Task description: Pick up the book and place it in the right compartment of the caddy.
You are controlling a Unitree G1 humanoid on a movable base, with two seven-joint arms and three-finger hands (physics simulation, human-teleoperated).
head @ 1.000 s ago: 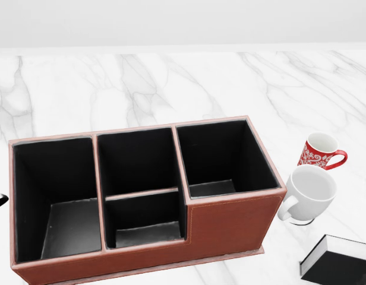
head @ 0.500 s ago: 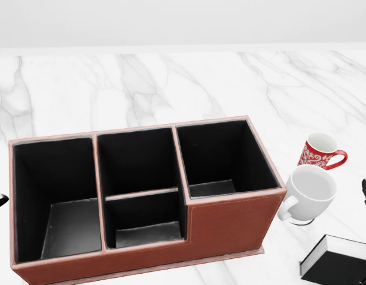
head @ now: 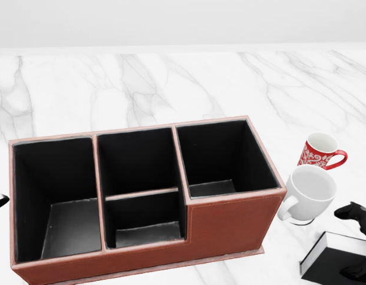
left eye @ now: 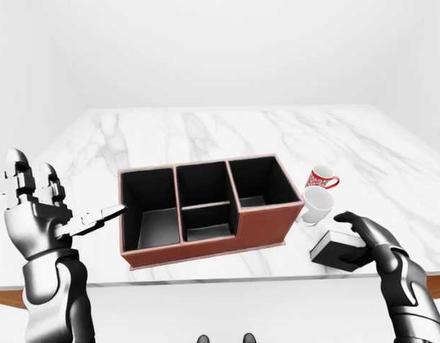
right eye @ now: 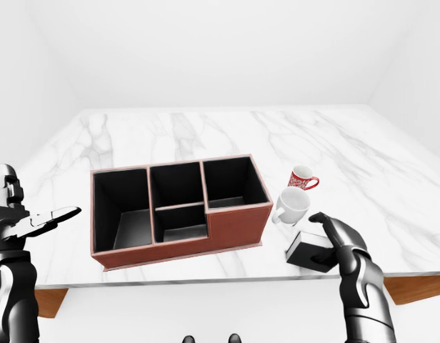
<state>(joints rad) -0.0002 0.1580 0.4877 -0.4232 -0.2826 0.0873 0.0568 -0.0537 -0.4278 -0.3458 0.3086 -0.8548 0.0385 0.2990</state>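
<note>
No writing can be read on any item; only a white pattern is seen on the red mug (head: pixel 318 152). The book (left eye: pixel 337 249) lies on the counter (left eye: pixel 206 128), right of the caddy (left eye: pixel 266 223) and just below the white mug (head: pixel 311 191). The left robot hand (left eye: pixel 41 214), open and empty, is shown clearly only in the eye views. The right robot hand (left eye: pixel 366 234) is arched over the book, fingers spread; contact cannot be told.
</note>
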